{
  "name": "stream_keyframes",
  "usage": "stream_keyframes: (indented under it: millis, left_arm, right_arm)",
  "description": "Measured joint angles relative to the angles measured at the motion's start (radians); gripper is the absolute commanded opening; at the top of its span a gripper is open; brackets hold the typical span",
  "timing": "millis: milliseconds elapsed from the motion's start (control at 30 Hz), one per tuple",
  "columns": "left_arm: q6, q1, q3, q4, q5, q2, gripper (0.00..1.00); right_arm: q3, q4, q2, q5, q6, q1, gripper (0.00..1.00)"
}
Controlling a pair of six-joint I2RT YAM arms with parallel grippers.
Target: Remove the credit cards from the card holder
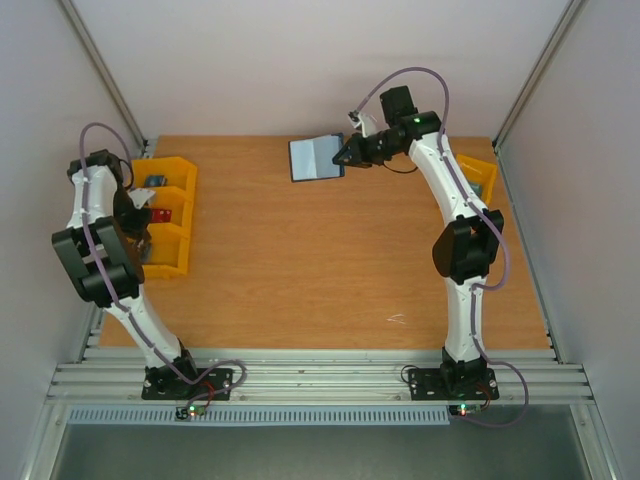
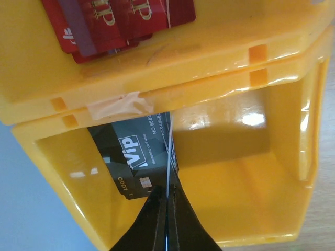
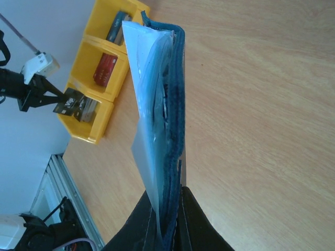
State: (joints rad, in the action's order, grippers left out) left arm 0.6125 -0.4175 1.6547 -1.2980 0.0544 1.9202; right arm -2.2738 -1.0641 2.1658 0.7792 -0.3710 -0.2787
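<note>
Left end effector (image 2: 167, 192) grips a dark card (image 2: 131, 151) over the yellow bin (image 2: 238, 172), apparently for release; right end effector (image 3: 170, 201), closed on the card holder (image 3: 172, 94), steadies it.

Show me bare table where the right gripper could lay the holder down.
Bare: the middle of the table, from the left bins to the right arm. Crowded: the left bins, where the left gripper holds a black card.

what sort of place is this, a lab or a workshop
Most likely a robotics lab test cell: two robot arms are bolted to an aluminium rail at the edge of a wooden table, with pale screen walls around it and yellow sorting bins at the side.
</note>
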Motion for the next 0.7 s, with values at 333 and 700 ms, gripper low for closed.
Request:
stream_keyframes:
  millis: [333,700]
  left_arm:
    - [-0.059,-0.007,0.047,-0.045,-0.081,0.003,0.0]
    - [-0.062,-0.06,-0.013,-0.011,-0.084,0.017,0.0]
  right_arm:
    - [-0.052,-0.011,0.047,0.006,0.007,0.0,0.01]
    - [-0.074,-0.032,0.05,0.013,0.006,0.0,0.01]
